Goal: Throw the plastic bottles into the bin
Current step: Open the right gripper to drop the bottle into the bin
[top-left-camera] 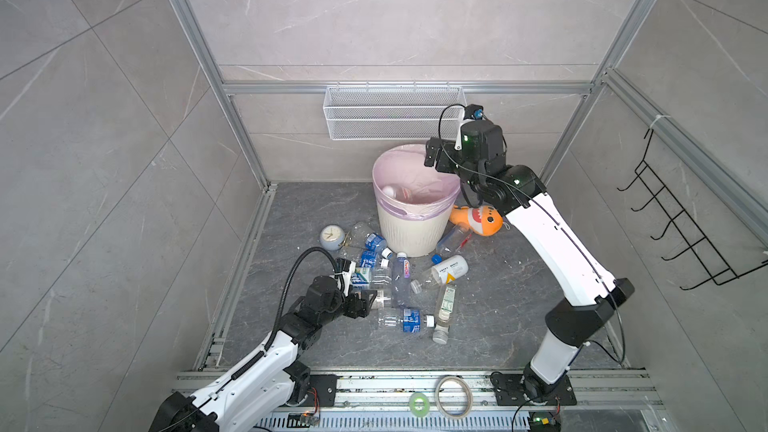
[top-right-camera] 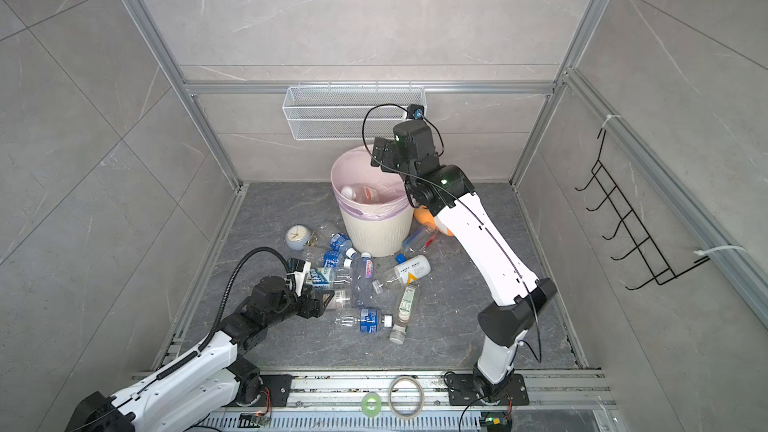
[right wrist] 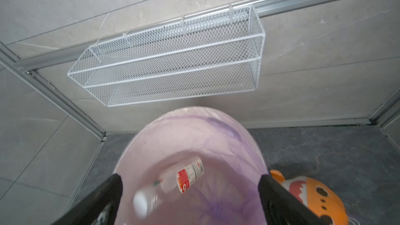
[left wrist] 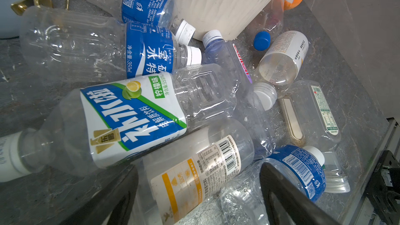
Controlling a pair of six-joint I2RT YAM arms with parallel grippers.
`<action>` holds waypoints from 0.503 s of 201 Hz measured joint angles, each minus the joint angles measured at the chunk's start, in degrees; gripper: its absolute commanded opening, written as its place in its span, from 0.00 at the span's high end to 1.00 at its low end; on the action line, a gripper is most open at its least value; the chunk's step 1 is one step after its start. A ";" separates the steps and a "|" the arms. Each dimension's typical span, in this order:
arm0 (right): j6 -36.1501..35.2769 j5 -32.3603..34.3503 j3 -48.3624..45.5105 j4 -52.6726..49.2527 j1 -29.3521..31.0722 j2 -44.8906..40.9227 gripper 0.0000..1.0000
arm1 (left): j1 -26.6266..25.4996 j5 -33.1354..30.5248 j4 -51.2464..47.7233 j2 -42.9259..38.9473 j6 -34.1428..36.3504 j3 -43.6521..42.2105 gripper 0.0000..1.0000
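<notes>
1. A red-labelled bottle (right wrist: pixel 173 187) is falling into the bin (top-left-camera: pixel 409 234), slanted; in the right wrist view its white cap end is nearest the camera and its base points deeper in. It looks blurred there.
2. In both top views that same bottle shows only as a pale shape with a red patch in the bin (top-right-camera: pixel 376 230), its long axis running roughly across the opening.
3. The right pincer (right wrist: pixel 190 191) hangs above the bin mouth, its jaws spread wide either side of the opening and gripping nothing.
4. The other plastic bottles (top-left-camera: pixel 399 284) lie on their sides on the dark floor in front of the bin, pointing every which way. The purple-labelled one (top-left-camera: pixel 402 280) has its cap towards the bin. The blue-labelled one (top-left-camera: pixel 405 321) lies crosswise, cap to the right.
5. The left wrist view gives what the top views cannot: label print, and a yellow-labelled bottle (left wrist: pixel 194 174) lying between the fingers (left wrist: pixel 281 191) of the left pincer (left wrist: pixel 199 193), which stand wide apart on either side of it. I cannot tell whether they touch it.
6. An orange plush shark (top-left-camera: pixel 478 220) sits just right of the bin, a round clock (top-left-camera: pixel 332 237) to its left, and a white mesh basket (top-left-camera: pixel 395 112) hangs on the wall behind.
</notes>
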 measured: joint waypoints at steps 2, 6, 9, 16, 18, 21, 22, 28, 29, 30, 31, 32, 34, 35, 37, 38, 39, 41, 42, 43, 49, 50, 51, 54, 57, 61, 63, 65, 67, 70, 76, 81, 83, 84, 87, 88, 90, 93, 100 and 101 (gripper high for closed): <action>-0.02 -0.09 -0.63 0.04 0.04 -0.79 0.01 | 0.00 0.00 0.00 0.00 0.00 0.00 0.10; -0.02 -0.22 -1.81 0.26 0.17 -2.23 0.01 | 0.00 0.00 0.00 0.00 0.00 0.00 0.10; -0.02 -0.33 -2.38 0.31 0.22 -2.97 0.01 | 0.00 0.00 0.00 -0.02 0.00 0.00 0.10; -0.07 -0.57 -4.11 0.66 0.31 -5.53 0.01 | 0.00 0.00 0.02 -0.02 0.00 0.00 0.10; -0.07 -0.59 -4.52 0.68 0.31 -6.25 0.01 | 0.00 0.00 0.02 -0.02 0.00 0.00 0.10; -0.11 -0.59 -5.03 0.92 0.31 -7.04 0.01 | 0.00 0.00 0.02 -0.02 0.00 0.00 0.10; -0.11 -0.61 -5.22 1.01 0.31 -7.32 0.01 | 0.00 0.00 0.00 -0.02 0.00 0.00 0.10; -0.20 -0.81 -6.78 1.92 0.28 -9.18 0.01 | 0.00 0.00 0.00 -0.02 0.00 0.00 0.10; -0.20 -0.81 -7.30 1.97 0.28 -9.88 0.01 | 0.00 0.00 0.00 -0.02 0.00 0.00 0.10; -0.22 -0.79 -7.45 1.99 0.28 -10.12 0.01 | 0.00 0.00 0.02 -0.02 0.00 0.00 0.10; -0.22 -0.79 -7.82 2.01 0.28 -10.58 0.01 | 0.00 0.00 0.02 -0.02 0.00 0.00 0.10; -0.22 -0.79 -8.13 2.12 0.28 -10.86 0.01 | 0.00 0.00 0.02 -0.02 0.00 0.00 0.10; -0.22 -0.79 -8.59 2.32 0.28 -11.47 0.01 | 0.00 0.00 0.02 -0.02 0.00 0.00 0.10; -0.22 -0.79 -8.81 2.38 0.28 -11.72 0.01 | 0.00 0.00 0.02 -0.02 0.00 0.00 0.10; -0.22 -0.79 -9.55 2.51 0.28 -12.57 0.01 | 0.00 0.00 0.02 -0.04 0.00 0.00 0.10; -0.24 -0.79 -9.90 2.62 0.28 -12.98 0.01 | 0.00 0.00 0.02 -0.04 0.00 0.00 0.10; -0.22 -0.79 -10.12 2.64 0.28 -13.22 0.01 | 0.00 0.00 0.00 -0.04 0.00 0.00 0.10; -0.22 -0.81 -10.54 2.73 0.28 -13.66 0.01 | 0.00 0.00 0.02 -0.04 0.00 0.00 0.10; -0.22 -0.79 -10.91 2.73 0.28 -14.08 0.01 | 0.00 0.00 0.00 -0.04 0.00 0.00 0.10; -0.24 -0.79 -11.21 2.75 0.28 -14.36 0.01 | 0.00 0.00 0.02 -0.04 0.00 0.00 0.10; -0.26 -0.81 -12.85 3.17 0.28 -15.91 0.01 | 0.00 0.00 0.02 -0.04 0.00 0.00 0.10; -0.26 -0.81 -13.40 3.17 0.28 -16.39 0.01 | 0.00 0.00 0.02 -0.07 0.00 0.00 0.10; -0.28 -0.81 -13.68 3.19 0.28 -16.63 0.01 | 0.00 0.00 0.02 -0.07 0.00 0.00 0.10; -0.31 -0.81 -14.67 3.41 0.28 -17.42 0.01 | 0.00 0.00 0.00 -0.09 0.00 0.00 0.10; -0.44 -0.83 -15.54 3.43 0.28 -18.10 0.01 | 0.00 0.00 0.00 -0.11 0.00 0.00 0.10; -0.44 -0.83 -16.96 3.63 0.28 -19.08 0.01 | 0.00 0.00 0.00 -0.15 0.00 0.00 0.10; -0.44 -0.85 -17.79 3.63 0.28 -19.61 0.01 | 0.00 0.00 0.00 -0.20 0.00 0.00 0.10; -0.44 -0.83 -18.49 3.69 0.28 -20.04 0.01 | 0.00 0.00 0.00 -0.22 0.00 0.00 0.10; -0.44 -0.85 -19.19 3.89 0.28 -20.44 0.01 | 0.00 0.00 0.00 -0.28 0.00 0.00 0.10; -0.44 -0.96 -20.33 3.89 0.28 -21.00 0.01 | 0.00 0.00 0.00 -0.33 0.00 0.00 0.10; -0.44 -0.98 -22.93 4.15 0.28 -22.27 0.01 | 0.00 0.00 0.00 -0.55 0.00 0.00 0.10; -0.42 -0.98 -24.59 4.31 0.28 -23.04 0.01 | 0.00 0.02 0.00 -0.66 0.00 0.00 0.10; -0.42 -1.03 -25.44 4.28 0.28 -23.37 0.01 | 0.00 0.02 0.02 -0.72 0.00 0.00 0.10; -0.42 -1.03 -25.79 4.24 0.28 -23.52 0.01 | 0.00 0.02 0.02 -0.76 0.00 0.00 0.10; -0.42 -1.01 -27.34 4.42 0.28 -24.11 0.01 | 0.00 0.02 0.04 -0.83 0.00 0.00 0.10; -0.42 -1.03 -27.82 4.48 0.28 -24.26 0.01 | 0.00 0.02 0.02 -0.85 0.00 0.00 0.10; -0.39 -1.05 -28.44 4.46 0.28 -24.48 0.01 | 0.00 0.02 0.02 -0.92 0.00 0.00 0.10; -0.39 -1.07 -29.88 4.74 0.28 -25.05 0.01 | 0.00 0.02 0.04 -0.96 0.00 0.00 0.10; -0.37 -1.38 -33.03 5.09 0.28 -26.18 0.00 | 0.00 0.02 0.02 -1.09 0.00 0.00 0.10; -0.37 -1.49 -33.75 5.16 0.28 -26.43 0.00 | 0.00 0.02 0.02 -1.14 0.00 0.00 0.10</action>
